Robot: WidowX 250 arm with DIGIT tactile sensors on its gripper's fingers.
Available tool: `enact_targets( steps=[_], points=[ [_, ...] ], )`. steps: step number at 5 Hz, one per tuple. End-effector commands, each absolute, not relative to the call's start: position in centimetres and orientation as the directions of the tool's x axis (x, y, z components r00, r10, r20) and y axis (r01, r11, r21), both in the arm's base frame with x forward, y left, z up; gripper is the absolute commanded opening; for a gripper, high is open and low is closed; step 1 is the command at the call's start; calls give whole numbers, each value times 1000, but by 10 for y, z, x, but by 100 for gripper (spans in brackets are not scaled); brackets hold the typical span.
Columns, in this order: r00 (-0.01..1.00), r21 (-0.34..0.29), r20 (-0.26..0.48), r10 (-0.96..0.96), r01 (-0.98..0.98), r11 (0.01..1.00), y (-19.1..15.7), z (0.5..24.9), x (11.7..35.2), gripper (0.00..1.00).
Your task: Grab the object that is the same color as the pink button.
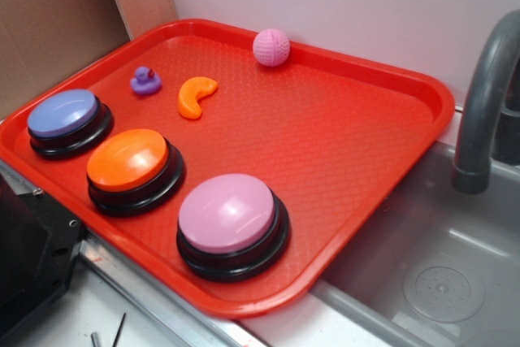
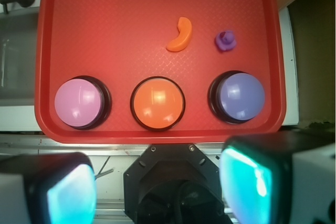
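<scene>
Because it looks knitted, the pink ball [image 1: 271, 46] likely proves light, soft and grippy, best pinched across its middle. It rests against the red tray's [image 1: 357, 160] far rim, well apart from the pink button [image 1: 231, 215]. The gripper [image 2: 157, 190] hangs spread and empty.

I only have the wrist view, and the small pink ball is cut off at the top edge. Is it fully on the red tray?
Observer: Yes. The small pink knitted ball sits wholly inside the red plastic tray, right at its far rim.
Operator: Anything standing behind it there?
Observer: A pale wall rises just behind that rim, close to the ball.
</scene>
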State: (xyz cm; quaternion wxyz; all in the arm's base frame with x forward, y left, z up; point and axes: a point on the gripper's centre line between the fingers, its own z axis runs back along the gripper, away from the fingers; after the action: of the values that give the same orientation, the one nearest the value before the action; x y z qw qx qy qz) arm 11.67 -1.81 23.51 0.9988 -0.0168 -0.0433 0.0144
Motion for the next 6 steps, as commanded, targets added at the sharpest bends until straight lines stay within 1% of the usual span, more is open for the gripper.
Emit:
enact_targets(
  steps=[1,2,3,4,5,6],
  points=[
    [996,-35,86,30,-27,999,-18,235,117,100],
    [972,8,188,139,-143,990,-20,224,134,100],
    [931,14,310,195,-210,978,-25,208,153,100],
    [902,-9,366,230,-244,970,-22,181,185,100],
    [872,-39,422,248,-256,966,-6,162,221,100],
    [857,-27,438,272,-290,957,2,139,261,100]
  ],
)
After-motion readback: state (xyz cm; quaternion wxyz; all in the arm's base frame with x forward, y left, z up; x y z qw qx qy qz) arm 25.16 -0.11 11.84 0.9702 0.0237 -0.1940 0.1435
